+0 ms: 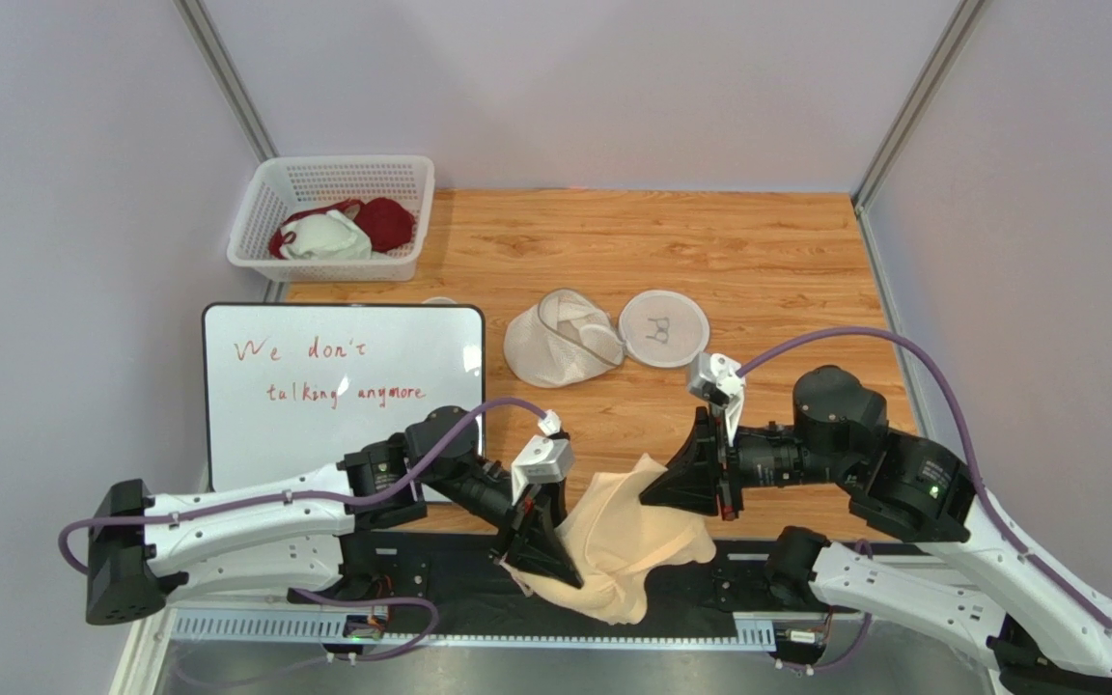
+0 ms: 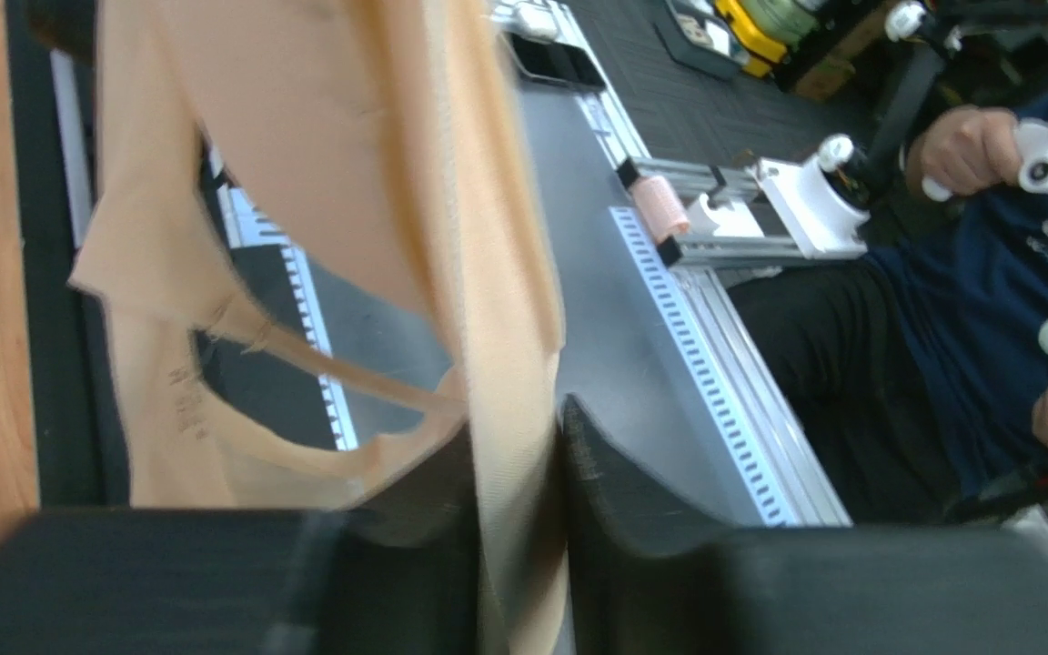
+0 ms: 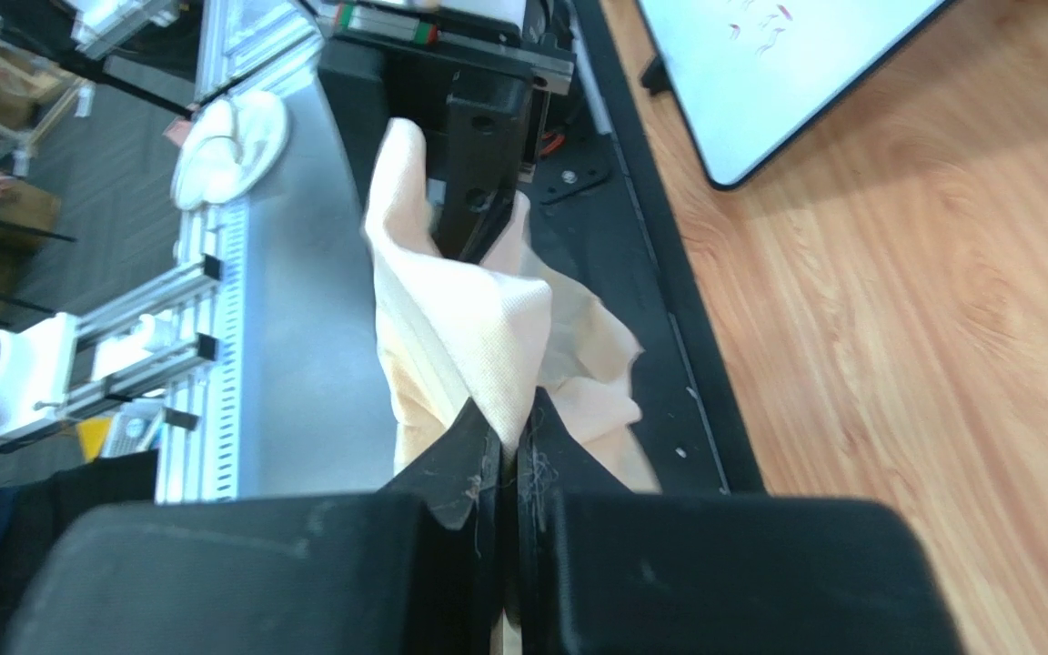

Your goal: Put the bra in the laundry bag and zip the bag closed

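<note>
**tom_k:** ok so where's the bra (image 1: 620, 543) at in this shot?

**rigwatcher:** not lying anywhere lol; it's strung up between both arms at the near edge of the table (image 1: 780, 275), over the black base strip; the left gripper (image 1: 545, 562) is still closing on the lower left part of the cloth; in the left wrist cam the beige fabric is between the two black pads (image 2: 625, 532), with a thin strap looping off to the side

**tom_k:** and the right one?

**rigwatcher:** the right gripper (image 1: 659, 495) is clamped on the bra's upper right edge, a bit higher than the left; its own cam shows the fingers closed on bunched fabric, the rest hanging away in folds

**tom_k:** bag?

**rigwatcher:** the laundry bag (image 1: 562, 345) is lying unzipped mid-table, well apart from the bra; one mesh half is tipped on its side like a bowl; the other lies flat just right of it, touching, little black drawing facing up; a whiteboard (image 1: 342, 384) with red writing is on the left; the white lattice basket (image 1: 388, 181) in the far left corner holds a dark red garment (image 1: 388, 220) and a white garment (image 1: 327, 239)
</note>
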You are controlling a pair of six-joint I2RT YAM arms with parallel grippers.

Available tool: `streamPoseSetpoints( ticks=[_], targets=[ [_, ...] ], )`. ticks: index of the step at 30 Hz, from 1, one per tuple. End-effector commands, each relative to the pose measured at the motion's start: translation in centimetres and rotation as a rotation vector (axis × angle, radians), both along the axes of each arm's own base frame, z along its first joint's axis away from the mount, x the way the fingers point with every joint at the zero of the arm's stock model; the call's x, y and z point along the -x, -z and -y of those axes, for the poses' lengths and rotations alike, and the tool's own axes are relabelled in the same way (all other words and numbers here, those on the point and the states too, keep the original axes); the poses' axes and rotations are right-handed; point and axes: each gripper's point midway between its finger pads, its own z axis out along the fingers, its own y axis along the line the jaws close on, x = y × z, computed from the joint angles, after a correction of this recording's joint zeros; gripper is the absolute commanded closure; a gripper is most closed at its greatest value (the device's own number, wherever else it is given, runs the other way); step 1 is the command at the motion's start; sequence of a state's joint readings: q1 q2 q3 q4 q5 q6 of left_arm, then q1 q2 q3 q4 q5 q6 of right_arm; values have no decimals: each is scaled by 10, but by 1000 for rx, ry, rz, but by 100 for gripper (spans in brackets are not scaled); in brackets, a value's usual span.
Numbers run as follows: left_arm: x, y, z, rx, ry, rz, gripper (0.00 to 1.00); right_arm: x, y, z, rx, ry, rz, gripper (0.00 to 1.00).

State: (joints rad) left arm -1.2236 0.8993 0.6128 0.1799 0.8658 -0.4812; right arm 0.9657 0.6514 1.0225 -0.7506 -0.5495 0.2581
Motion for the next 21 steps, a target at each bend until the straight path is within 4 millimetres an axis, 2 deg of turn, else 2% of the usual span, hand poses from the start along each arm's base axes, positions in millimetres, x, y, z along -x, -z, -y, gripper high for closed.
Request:
streamPoseSetpoints(
  ticks=[1, 2, 3, 4, 6, 7, 8, 10, 11, 13, 14, 18, 19, 21],
  targets=[
    [-29, 5, 23, -70, -167, 20, 83, -21, -11, 15, 34, 124, 103, 100],
    [-36, 16, 26, -125, -204, 9, 85, -30, -9, 19, 55, 181, 119, 100],
    [-40, 19, 30, -144, -232, 2, 93, -35, -4, 23, 80, 214, 120, 100],
    [-50, 22, 34, -163, -284, -18, 96, -48, 0, 27, 104, 288, 133, 100],
    [-64, 34, 43, -215, -332, -60, 100, -58, 9, 33, 146, 354, 138, 100],
    [-78, 36, 46, -222, -377, -85, 100, -71, 18, 40, 185, 432, 147, 100],
    [-88, 48, 50, -271, -418, -137, 100, -77, 24, 45, 214, 477, 145, 100],
    [-108, 60, 55, -310, -492, -193, 100, -95, 33, 55, 264, 595, 149, 100],
    [-125, 74, 56, -358, -544, -237, 100, -98, 42, 58, 291, 618, 141, 100],
    [-143, 82, 61, -385, -586, -267, 100, -105, 55, 61, 342, 658, 135, 100],
    [-155, 97, 64, -426, -612, -298, 100, -108, 60, 61, 357, 676, 124, 100],
    [-176, 115, 84, -460, -600, -361, 100, -119, 79, 55, 430, 732, 79, 100],
    [-183, 125, 91, -491, -613, -373, 100, -124, 82, 57, 452, 762, 78, 100],
    [-197, 128, 98, -495, -629, -386, 100, -131, 95, 60, 521, 830, 40, 100]
  ],
)
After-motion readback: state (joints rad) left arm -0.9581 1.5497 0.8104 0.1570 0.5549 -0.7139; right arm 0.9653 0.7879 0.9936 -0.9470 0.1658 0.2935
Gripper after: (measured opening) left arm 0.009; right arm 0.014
